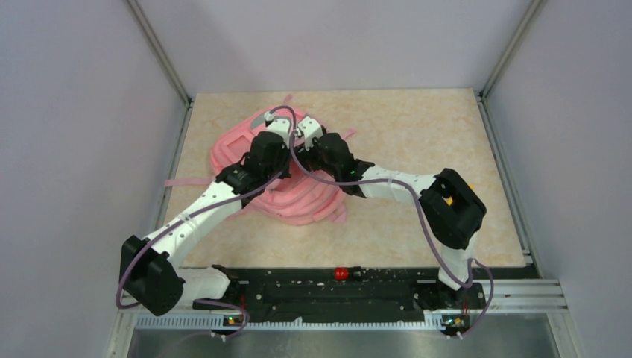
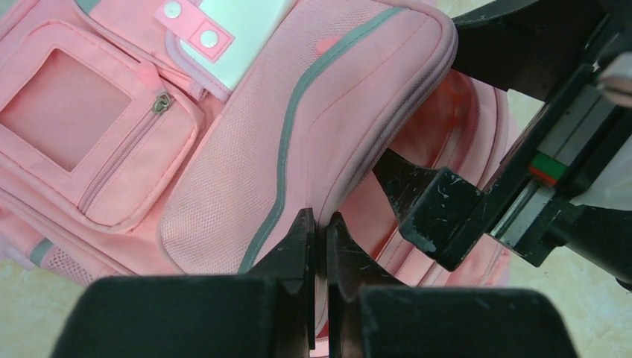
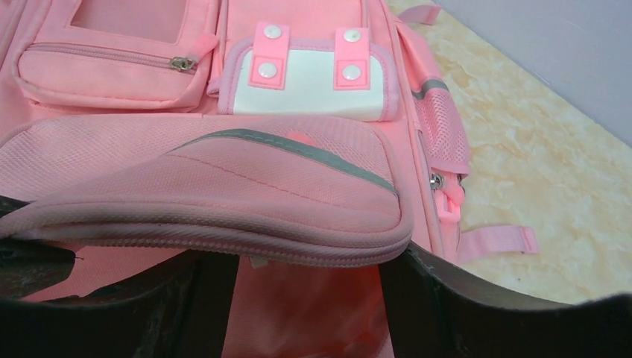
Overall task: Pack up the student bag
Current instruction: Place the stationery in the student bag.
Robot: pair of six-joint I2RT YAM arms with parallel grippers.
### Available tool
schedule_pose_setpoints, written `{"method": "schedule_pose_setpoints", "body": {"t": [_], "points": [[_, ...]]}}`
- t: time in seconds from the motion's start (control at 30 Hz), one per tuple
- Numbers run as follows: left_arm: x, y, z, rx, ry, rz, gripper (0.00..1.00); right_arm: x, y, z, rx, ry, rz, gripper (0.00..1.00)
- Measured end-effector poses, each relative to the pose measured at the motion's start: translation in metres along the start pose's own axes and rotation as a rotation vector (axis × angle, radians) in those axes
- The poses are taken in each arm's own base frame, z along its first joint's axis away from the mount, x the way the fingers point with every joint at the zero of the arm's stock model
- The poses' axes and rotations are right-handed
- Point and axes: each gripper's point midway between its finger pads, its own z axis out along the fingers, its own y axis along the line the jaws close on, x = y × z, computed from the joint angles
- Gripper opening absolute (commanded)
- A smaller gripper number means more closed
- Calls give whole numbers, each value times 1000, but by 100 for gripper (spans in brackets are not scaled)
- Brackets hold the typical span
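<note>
The bag (image 1: 298, 200) lies flat on the table (image 1: 425, 134), left of centre toward the far side, and both arms lean in over it. The left gripper (image 2: 318, 221) has its jaws pinched tight on the rim of the padded flap (image 2: 313, 119), which is raised off the body of the bag. The right gripper (image 3: 305, 302) sits just under that raised rim with its jaws spread wide, holding nothing. Beyond the flap I can see a zipped pocket (image 3: 112, 63) and a white snap patch (image 3: 305, 93).
</note>
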Motion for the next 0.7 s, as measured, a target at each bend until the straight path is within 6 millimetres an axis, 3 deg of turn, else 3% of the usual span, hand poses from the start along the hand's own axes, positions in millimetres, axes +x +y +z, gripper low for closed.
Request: {"method": "schedule_pose_setpoints", "body": {"t": [0.17,0.3,0.47,0.6,0.7], "points": [[3,-2,-1,8,10,19,0,4,0,-3,4,-11,4,71],[5,-9,-2,35,16,50,0,9,-1,-22,-4,-13,10,74],[8,-12,-4,46,24,76,0,6,-2,-75,-46,-27,29,75],[9,-13,-4,50,28,81,0,-1,-1,-134,-94,-46,85,75],[9,-13,-5,53,30,82,0,7,6,-174,-147,-14,144,75]]}}
